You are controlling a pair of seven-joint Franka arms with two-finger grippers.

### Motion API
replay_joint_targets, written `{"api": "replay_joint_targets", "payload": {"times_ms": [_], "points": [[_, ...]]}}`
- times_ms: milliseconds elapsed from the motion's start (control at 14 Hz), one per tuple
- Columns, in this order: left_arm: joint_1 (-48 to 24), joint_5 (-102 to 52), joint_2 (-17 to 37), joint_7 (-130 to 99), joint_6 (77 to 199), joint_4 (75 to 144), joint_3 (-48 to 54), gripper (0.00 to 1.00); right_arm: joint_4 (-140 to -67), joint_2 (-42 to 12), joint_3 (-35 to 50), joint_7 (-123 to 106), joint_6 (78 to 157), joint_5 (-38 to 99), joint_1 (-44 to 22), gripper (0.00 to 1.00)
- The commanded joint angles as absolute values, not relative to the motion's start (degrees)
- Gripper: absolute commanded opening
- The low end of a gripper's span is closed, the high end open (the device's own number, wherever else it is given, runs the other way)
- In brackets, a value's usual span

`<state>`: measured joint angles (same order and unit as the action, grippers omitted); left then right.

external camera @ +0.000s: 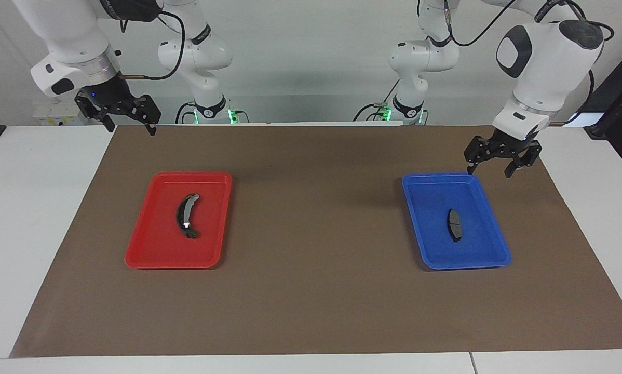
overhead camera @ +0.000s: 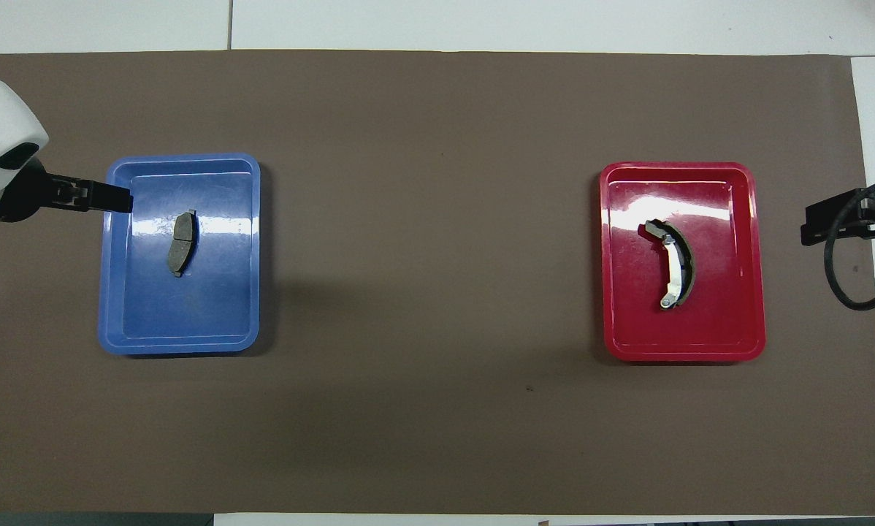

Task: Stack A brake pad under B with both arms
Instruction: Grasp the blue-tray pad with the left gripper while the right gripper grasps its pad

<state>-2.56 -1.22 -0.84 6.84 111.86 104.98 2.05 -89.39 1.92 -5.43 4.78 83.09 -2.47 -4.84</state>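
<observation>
The short dark grey brake pad A (external camera: 454, 224) lies in the blue tray (external camera: 430, 249); it also shows in the overhead view (overhead camera: 182, 242). The long black crescent B (external camera: 186, 215) with its silver strip lies in the red tray (external camera: 155, 244), and shows in the overhead view (overhead camera: 675, 264). My left gripper (external camera: 490, 170) is open and empty, raised over the blue tray's rim at the left arm's end (overhead camera: 116, 199). My right gripper (external camera: 130, 127) is open and empty, raised over the mat's edge near the red tray (overhead camera: 810, 226), and waits.
Both trays (overhead camera: 189, 321) (overhead camera: 722, 321) sit on a brown mat (external camera: 311, 218) on the white table. The mat between the trays is bare. A black cable (overhead camera: 846, 285) hangs by the right gripper.
</observation>
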Motion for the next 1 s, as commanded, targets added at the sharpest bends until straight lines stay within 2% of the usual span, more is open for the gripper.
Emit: {"api": "replay_joint_targets", "payload": {"times_ms": [0, 143, 357, 643, 929], "points": [[-2.55, -0.79, 2.87, 7.73, 119.95, 108.37, 2.02, 0.99, -95.95, 4.82, -5.36, 3.6, 88.56, -1.32, -4.31, 1.0], [-2.64, -0.79, 7.27, 7.82, 123.47, 108.37, 2.02, 0.99, -99.65, 6.23, -5.27, 3.87, 91.56, -1.23, -4.65, 1.0], [-2.29, -0.79, 12.82, 10.62, 128.57, 109.33, 2.02, 0.99, -114.82, 10.54, -5.19, 3.69, 108.15, -1.06, -4.83, 1.0], [-0.7, -0.79, 15.81, 14.5, 135.34, 115.47, 2.02, 0.99, -118.91, 2.92, -5.19, 2.56, 117.04, 1.23, -4.83, 1.0], [-0.53, -0.79, 15.03, 15.82, 132.28, 117.33, 2.02, 0.99, -128.21, -0.78, -5.19, -1.93, 133.38, 1.23, -4.83, 1.0]]}}
